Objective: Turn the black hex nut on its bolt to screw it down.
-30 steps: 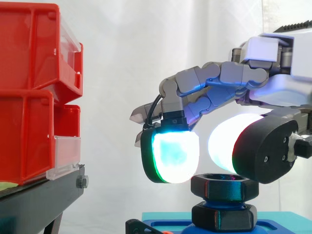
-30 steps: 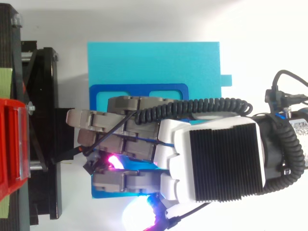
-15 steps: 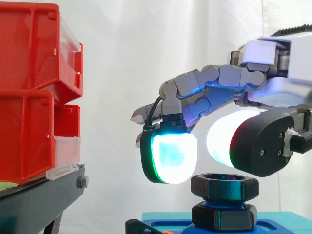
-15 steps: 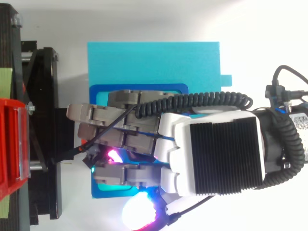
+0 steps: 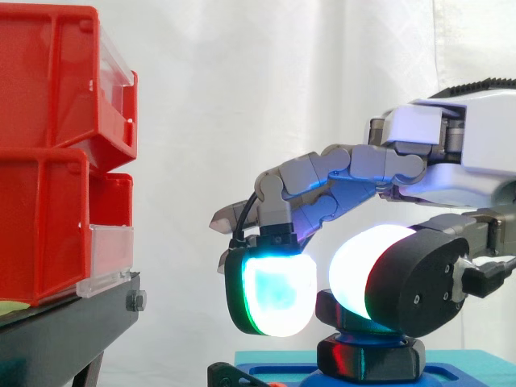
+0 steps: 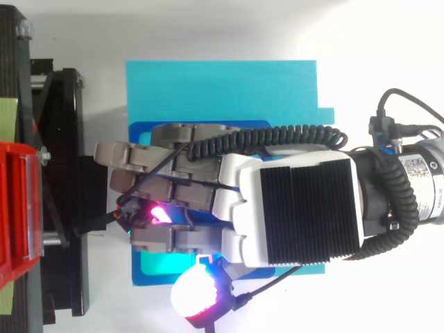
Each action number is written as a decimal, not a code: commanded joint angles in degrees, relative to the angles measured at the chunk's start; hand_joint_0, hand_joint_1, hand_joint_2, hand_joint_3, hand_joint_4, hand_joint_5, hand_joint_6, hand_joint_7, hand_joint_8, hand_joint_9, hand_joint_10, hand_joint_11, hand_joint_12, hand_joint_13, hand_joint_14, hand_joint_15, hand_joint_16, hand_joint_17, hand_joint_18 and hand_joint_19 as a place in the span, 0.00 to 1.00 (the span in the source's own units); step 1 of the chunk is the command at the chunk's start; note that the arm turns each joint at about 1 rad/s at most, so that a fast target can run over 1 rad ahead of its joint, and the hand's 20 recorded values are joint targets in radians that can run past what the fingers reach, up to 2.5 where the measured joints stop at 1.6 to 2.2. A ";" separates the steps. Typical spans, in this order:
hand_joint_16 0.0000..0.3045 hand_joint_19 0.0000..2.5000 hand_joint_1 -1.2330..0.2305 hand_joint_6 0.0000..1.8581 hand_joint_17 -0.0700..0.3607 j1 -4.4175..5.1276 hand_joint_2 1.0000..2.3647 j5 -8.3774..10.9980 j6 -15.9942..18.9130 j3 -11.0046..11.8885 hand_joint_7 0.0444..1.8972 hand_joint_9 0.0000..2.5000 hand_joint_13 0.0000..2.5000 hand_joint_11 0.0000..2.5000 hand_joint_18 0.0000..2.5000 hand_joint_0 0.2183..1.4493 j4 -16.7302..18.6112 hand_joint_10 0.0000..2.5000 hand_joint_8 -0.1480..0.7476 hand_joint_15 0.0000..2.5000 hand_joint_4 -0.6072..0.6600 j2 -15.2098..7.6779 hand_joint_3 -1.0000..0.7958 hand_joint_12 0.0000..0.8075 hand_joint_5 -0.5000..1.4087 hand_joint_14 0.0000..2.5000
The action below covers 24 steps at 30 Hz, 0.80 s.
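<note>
Stacked red plastic bins (image 5: 48, 153) sit on a black metal stand (image 5: 64, 330) at the left edge of the side view. To their right, a flat turquoise block (image 6: 222, 90) lies on the white bench (image 6: 208, 28), and a dark blue plate (image 6: 149, 277) rests on the block's left end, reaching its left edge. The black hex nut (image 5: 325, 306) sits on an upright blue bolt (image 5: 347, 329) rising from that plate, just above a second black hex nut (image 5: 367, 356) lower on the same bolt. The hand (image 5: 347, 165) reaches in from the right with its fingers curled down round the upper nut. A glowing white-cyan fingertip pad (image 5: 274, 294) is by the nut's left side, and the thumb pad (image 5: 359, 270) covers its near side, but the nut is not yet clamped between them.
</note>
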 commanded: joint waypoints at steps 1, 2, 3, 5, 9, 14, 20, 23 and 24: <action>0.15 0.23 0.65 0.27 0.40 -0.01 0.00 0.05 -0.01 0.04 0.68 0.27 0.15 0.00 0.19 0.25 0.08 0.00 0.40 0.00 0.60 -0.03 0.28 0.38 0.24 0.00; 0.15 0.23 0.65 0.27 0.40 -0.10 0.00 0.05 -0.01 0.04 0.68 0.27 0.15 0.00 0.19 0.25 0.08 0.00 0.40 0.00 0.60 -0.03 0.28 0.38 0.24 0.00; 0.15 0.23 0.65 0.27 0.40 -0.10 0.00 0.05 -0.01 0.04 0.69 0.27 0.15 0.00 0.19 0.25 0.08 0.00 0.41 0.00 0.59 -0.03 0.28 0.38 0.24 0.00; 0.15 0.23 0.66 0.27 0.40 -0.19 0.00 -0.04 -0.01 0.04 0.70 0.27 0.15 0.00 0.19 0.25 0.26 0.00 0.41 0.00 0.58 -0.03 0.28 0.38 0.24 0.00; 0.15 0.23 0.66 0.27 0.40 -0.45 0.00 -0.21 -0.01 0.04 0.74 0.27 0.15 0.00 0.19 0.25 0.26 0.00 0.41 0.00 0.58 0.06 0.28 0.38 0.24 0.00; 0.15 0.23 0.67 0.27 0.40 -0.89 0.00 -1.44 -0.01 0.04 0.78 0.27 0.15 0.00 0.19 0.25 0.17 0.00 0.41 0.00 0.59 -0.03 0.28 0.38 0.24 0.00; 0.15 0.23 0.68 0.27 0.41 -1.42 0.00 -2.67 -0.01 0.04 0.79 0.27 0.15 0.00 0.19 0.24 -0.18 0.00 0.42 0.00 0.61 -0.03 0.28 0.38 0.24 0.00; 0.15 0.23 0.69 0.27 0.41 -1.68 0.00 -3.11 -0.01 0.04 0.79 0.27 0.15 0.00 0.19 0.24 0.26 0.00 0.42 0.00 0.61 -0.03 0.28 0.38 0.24 0.00; 0.15 0.23 0.70 0.27 0.41 -1.68 0.00 -3.20 -0.01 0.04 0.79 0.27 0.15 0.00 0.19 0.24 0.35 0.00 0.42 0.00 0.62 -0.03 0.28 0.38 0.24 0.00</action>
